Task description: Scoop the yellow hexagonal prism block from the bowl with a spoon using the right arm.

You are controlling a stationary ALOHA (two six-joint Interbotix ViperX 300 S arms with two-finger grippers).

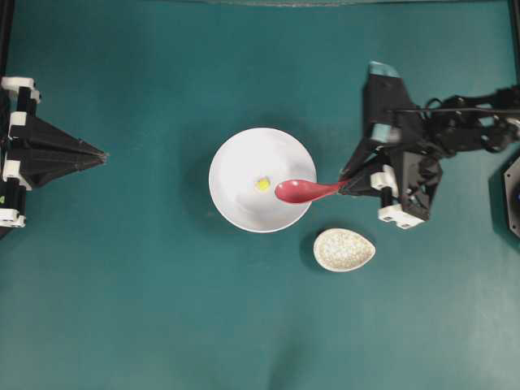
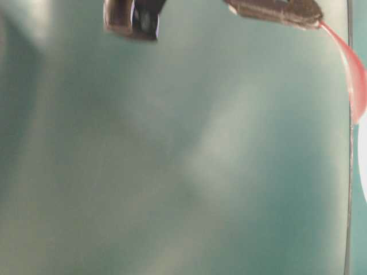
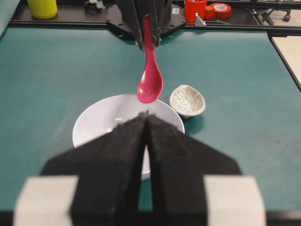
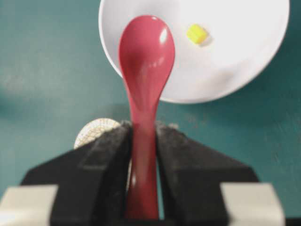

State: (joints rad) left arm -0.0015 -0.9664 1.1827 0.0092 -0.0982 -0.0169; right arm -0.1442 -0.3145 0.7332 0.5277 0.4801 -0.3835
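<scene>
The yellow block (image 1: pixel 262 184) lies loose inside the white bowl (image 1: pixel 236 158), near the middle of it, ahead of the right gripper (image 1: pixel 344 186) and just past the tip of the spoon (image 1: pixel 305 191). From the right wrist view the block (image 4: pixel 196 34) sits a little to the right of the spoon's scoop (image 4: pixel 146 52) and apart from it. The spoon is pink-red and glossy; its handle is clamped between the right gripper's (image 4: pixel 143 141) two black fingers (image 4: pixel 106 155), and its scoop reaches forward over the near rim of the bowl (image 4: pixel 244 61). Seen from the left wrist camera, the scoop (image 3: pixel 150 84) hangs above the bowl's far edge (image 3: pixel 94 117), clear of the dish.

Beside the right gripper, next to the bowl but not touching it, a speckled off-white spoon rest (image 1: pixel 344 249) lies on the teal surface (image 1: pixel 122 309).

The left gripper (image 1: pixel 101 154) is well away on the opposite side of the bowl, pointing toward it, with its fingers (image 3: pixel 117 155) pressed together on nothing.
</scene>
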